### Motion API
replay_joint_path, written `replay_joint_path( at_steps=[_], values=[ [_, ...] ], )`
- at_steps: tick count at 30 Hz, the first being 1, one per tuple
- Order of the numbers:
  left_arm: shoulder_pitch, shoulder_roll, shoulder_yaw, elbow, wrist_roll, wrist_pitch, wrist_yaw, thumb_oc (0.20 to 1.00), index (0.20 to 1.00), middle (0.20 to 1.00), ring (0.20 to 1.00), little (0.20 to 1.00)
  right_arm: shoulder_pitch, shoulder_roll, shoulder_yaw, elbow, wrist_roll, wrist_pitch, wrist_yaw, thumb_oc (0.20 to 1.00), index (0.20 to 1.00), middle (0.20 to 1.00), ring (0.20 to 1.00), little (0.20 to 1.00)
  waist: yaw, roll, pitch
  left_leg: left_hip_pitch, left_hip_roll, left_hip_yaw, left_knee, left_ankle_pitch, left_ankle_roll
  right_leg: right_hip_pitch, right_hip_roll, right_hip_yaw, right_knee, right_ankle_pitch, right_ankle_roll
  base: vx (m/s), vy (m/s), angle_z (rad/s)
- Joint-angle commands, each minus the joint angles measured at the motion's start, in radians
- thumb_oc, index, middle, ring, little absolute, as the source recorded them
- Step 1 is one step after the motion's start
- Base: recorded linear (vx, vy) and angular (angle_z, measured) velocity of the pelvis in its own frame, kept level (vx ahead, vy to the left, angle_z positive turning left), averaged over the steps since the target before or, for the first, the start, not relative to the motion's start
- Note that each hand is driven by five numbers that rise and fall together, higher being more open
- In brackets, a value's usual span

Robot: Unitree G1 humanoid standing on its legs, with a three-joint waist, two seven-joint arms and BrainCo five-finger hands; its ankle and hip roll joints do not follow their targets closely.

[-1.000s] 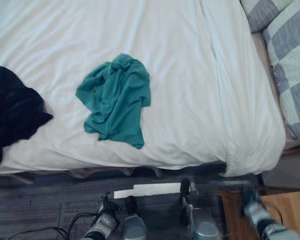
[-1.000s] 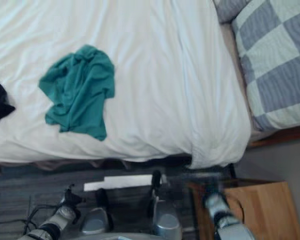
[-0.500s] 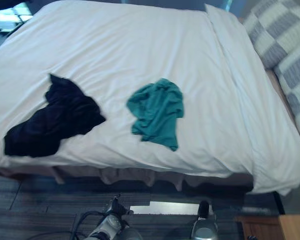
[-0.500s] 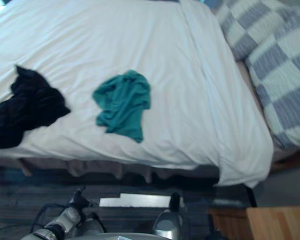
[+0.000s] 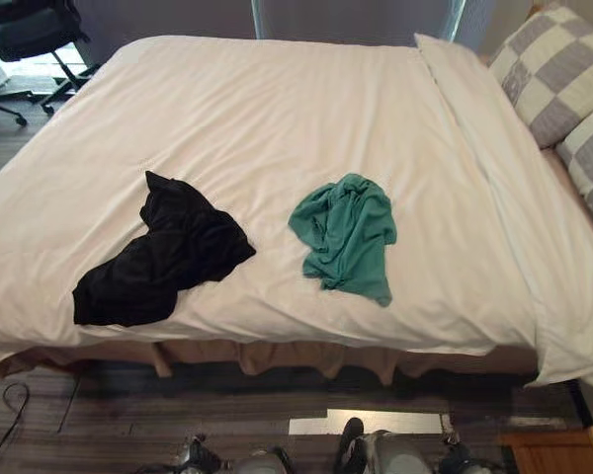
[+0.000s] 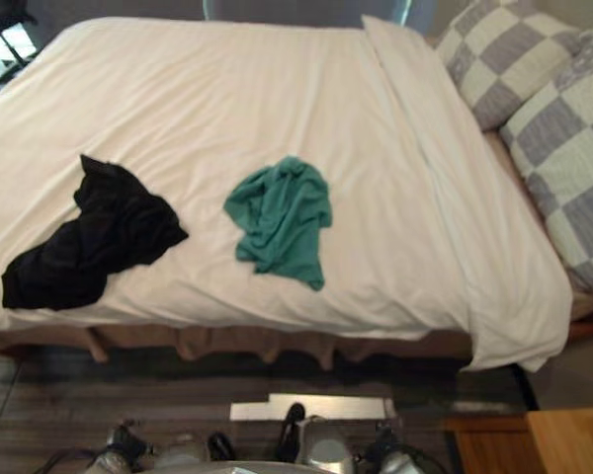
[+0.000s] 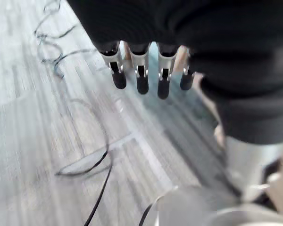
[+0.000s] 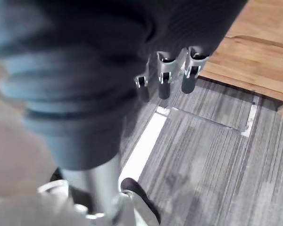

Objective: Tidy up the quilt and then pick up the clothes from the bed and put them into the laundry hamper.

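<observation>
Green shirt (image 5: 346,233): crumpled on the quilt, mid-bed, a little toward the pillow side; long axis runs roughly from the near edge toward the far side, tail nearest the robot.
Black garment (image 5: 163,252): lies to the left of the green shirt, apart from it, slanting from upper right to lower left, its low end near the bed's front edge.
Quilt (image 5: 277,118): spread flat over the bed, light wrinkles only, turned-back band along the pillow side; judged already tidy.
Pillows (image 6: 534,89): checked, at the bed's right end, clear of both garments.
Left hand (image 7: 140,70): hanging low over the floor, fingers straight and relaxed, holding nothing.
Right hand (image 8: 167,70): likewise low, over floor beside a wooden cabinet (image 8: 254,52); fingers straight, empty.
Key relation: both garments lie ahead of and above the hands, across the bed's front edge. Black garment is on the left arm's side, green shirt nearer centre and slightly right. Judged: left hand suits the black garment, right hand the green shirt.
Step in hand: judged to be clothes pickup, not yet begun.
Hamper: location cannot be told.
</observation>
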Motion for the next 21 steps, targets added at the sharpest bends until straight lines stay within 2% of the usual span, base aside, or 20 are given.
replay_joint_path(
  at_steps=[1,3,4,5,6,7,9,10,11,12,14,15,16,17,18,19,20,21],
  values=[
    [-0.061,-0.045,-0.054,0.005,-0.017,-0.014,-0.011,1.0,1.0,1.0,1.0,1.0,-0.015,-0.071,0.024,-0.025,0.017,0.019,-0.02,1.0,1.0,1.0,1.0,1.0,-0.05,0.016,0.084,0.142,0.083,0.003,-0.212,-0.072,0.038,0.09,-0.073,0.015,-0.204,-0.05,0.076,0.01,0.518,-0.85],
    [-0.06,-0.053,-0.064,0.007,-0.005,-0.017,-0.016,1.0,1.0,1.0,1.0,1.0,-0.002,-0.079,0.009,-0.017,0.01,0.024,-0.011,1.0,1.0,1.0,1.0,1.0,-0.074,0.031,0.051,0.215,0.099,0.02,-0.47,-0.062,0.052,0.07,-0.128,0.043,-0.202,-0.021,0.125,0.09,0.62,-0.35],
    [-0.057,-0.06,-0.072,0.009,0.002,-0.02,-0.017,1.0,1.0,1.0,1.0,1.0,0.006,-0.082,0.004,-0.013,0.004,0.024,-0.008,1.0,1.0,1.0,1.0,1.0,-0.077,0.039,0.032,0.262,0.08,0.015,-0.634,-0.027,0.053,0.061,-0.156,0.067,-0.205,-0.006,0.151,0.08,0.715,-0.28],
    [-0.055,-0.068,-0.079,0.013,0.01,-0.017,-0.016,1.0,1.0,1.0,1.0,1.0,0.011,-0.09,-0.002,-0.018,-0.006,0.021,-0.009,1.0,1.0,1.0,1.0,1.0,-0.079,0.051,0.019,0.271,0.093,-0.013,-0.717,0.018,0.052,0.051,-0.182,0.085,-0.214,0.02,0.161,0.03,0.645,-0.45],
    [-0.061,-0.072,-0.084,0.017,0.009,-0.027,-0.021,1.0,1.0,1.0,1.0,1.0,-0.003,-0.093,0.005,-0.019,-0.01,0.02,-0.007,1.0,1.0,1.0,1.0,1.0,-0.071,0.064,0.01,0.292,0.081,-0.072,-0.742,0.003,0.055,0.03,-0.189,0.115,-0.206,0.026,0.174,-0.04,0.652,-0.41],
    [-0.07,-0.083,-0.102,0.021,0.021,-0.03,-0.024,1.0,1.0,1.0,1.0,1.0,-0.001,-0.09,0.002,-0.03,-0.019,0.011,-0.009,1.0,1.0,1.0,1.0,1.0,-0.078,0.072,0.003,0.31,0.065,-0.095,-0.77,-0.018,0.044,0.031,-0.221,0.11,-0.209,0.052,0.205,-0.03,0.501,-0.54],
    [-0.071,-0.079,-0.115,-0.003,0.034,-0.032,-0.033,1.0,1.0,1.0,1.0,1.0,0.009,-0.079,0.0,-0.079,-0.038,0.01,-0.006,1.0,1.0,1.0,1.0,1.0,-0.092,0.06,0.003,0.322,0.024,-0.051,-0.76,-0.041,0.041,0.027,-0.265,0.112,-0.185,0.102,0.226,-0.03,0.484,-0.33],
    [-0.076,-0.069,-0.117,-0.017,0.043,-0.033,-0.036,1.0,1.0,1.0,1.0,1.0,0.005,-0.068,0.015,-0.12,-0.051,0.009,0.002,1.0,1.0,1.0,1.0,1.0,-0.088,0.048,0.005,0.335,-0.011,-0.052,-0.777,-0.055,0.053,0.012,-0.284,0.124,-0.166,0.122,0.239,-0.03,0.33,0.03],
    [-0.077,-0.069,-0.117,-0.017,0.043,-0.033,-0.036,1.0,1.0,1.0,1.0,1.0,0.004,-0.068,0.015,-0.12,-0.051,0.009,0.002,1.0,1.0,1.0,1.0,1.0,-0.087,0.046,0.003,0.334,-0.013,-0.051,-0.778,-0.054,0.054,0.009,-0.285,0.126,-0.167,0.124,0.239,-0.11,0.443,0.01],
    [-0.086,-0.054,-0.112,-0.039,0.044,-0.035,-0.029,1.0,1.0,1.0,1.0,1.0,-0.004,-0.048,0.061,-0.209,-0.072,0.0,0.014,1.0,1.0,1.0,1.0,1.0,-0.073,0.024,0.023,0.381,-0.047,0.008,-0.809,-0.068,0.073,-0.023,-0.33,0.083,-0.124,0.168,0.248,-0.12,0.417,-0.17],
    [-0.087,-0.045,-0.103,-0.066,0.046,-0.037,-0.017,1.0,1.0,1.0,1.0,1.0,-0.031,-0.036,0.128,-0.302,-0.117,-0.019,0.023,1.0,1.0,1.0,1.0,1.0,-0.035,0.031,0.034,0.41,-0.068,0.063,-0.831,-0.096,0.09,-0.023,-0.38,-0.092,-0.082,0.157,0.241,-0.16,0.412,-0.7],
    [-0.087,-0.045,-0.102,-0.066,0.047,-0.036,-0.017,1.0,1.0,1.0,1.0,1.0,-0.031,-0.036,0.128,-0.303,-0.118,-0.018,0.023,1.0,1.0,1.0,1.0,1.0,-0.038,0.03,0.035,0.409,-0.068,0.061,-0.831,-0.096,0.09,-0.02,-0.38,-0.094,-0.081,0.156,0.241,-0.15,0.31,-0.98],
    [-0.078,-0.038,-0.112,-0.098,0.059,-0.034,-0.01,1.0,1.0,1.0,1.0,1.0,-0.042,-0.027,0.207,-0.392,-0.16,-0.049,0.036,1.0,1.0,1.0,1.0,1.0,-0.029,0.027,0.035,0.395,-0.092,0.043,-0.836,-0.099,0.101,-0.016,-0.322,-0.108,-0.032,0.109,0.22,-0.06,0.221,-0.67],
    [-0.076,-0.034,-0.117,-0.102,0.068,-0.03,-0.008,1.0,1.0,1.0,1.0,1.0,-0.049,-0.031,0.24,-0.44,-0.172,-0.064,0.046,1.0,1.0,1.0,1.0,1.0,-0.036,0.022,0.037,0.383,-0.104,0.01,-0.837,-0.094,0.105,-0.029,-0.233,-0.027,-0.031,0.064,0.216,-0.06,0.214,-0.15],
    [-0.075,-0.035,-0.115,-0.103,0.068,-0.03,-0.009,1.0,1.0,1.0,1.0,1.0,-0.048,-0.033,0.242,-0.443,-0.172,-0.063,0.047,1.0,1.0,1.0,1.0,1.0,-0.035,0.023,0.036,0.384,-0.101,0.012,-0.837,-0.095,0.103,-0.031,-0.231,-0.025,-0.028,0.059,0.214,-0.04,0.064,0.2],
    [-0.075,-0.034,-0.119,-0.102,0.071,-0.031,-0.006,1.0,1.0,1.0,1.0,1.0,-0.052,-0.036,0.259,-0.459,-0.167,-0.07,0.051,1.0,1.0,1.0,1.0,1.0,-0.037,0.016,0.037,0.369,-0.116,-0.005,-0.837,-0.077,0.113,-0.049,-0.159,0.044,-0.037,0.046,0.2,-0.04,0.06,0.46],
    [-0.071,-0.037,-0.121,-0.096,0.07,-0.03,-0.001,1.0,1.0,1.0,1.0,1.0,-0.059,-0.036,0.269,-0.466,-0.165,-0.069,0.049,1.0,1.0,1.0,1.0,1.0,-0.037,0.015,0.039,0.368,-0.13,-0.017,-0.837,-0.076,0.119,-0.043,-0.119,0.082,-0.042,0.034,0.19,-0.03,0.097,0.46],
    [-0.063,-0.045,-0.121,-0.069,0.069,-0.028,0.004,1.0,1.0,1.0,1.0,1.0,-0.066,-0.026,0.276,-0.446,-0.16,-0.061,0.05,1.0,1.0,1.0,1.0,1.0,-0.025,0.012,0.04,0.371,-0.153,-0.035,-0.837,-0.077,0.123,0.011,-0.085,0.11,-0.114,0.026,0.159,0.02,0.062,0.33]
  ],
)
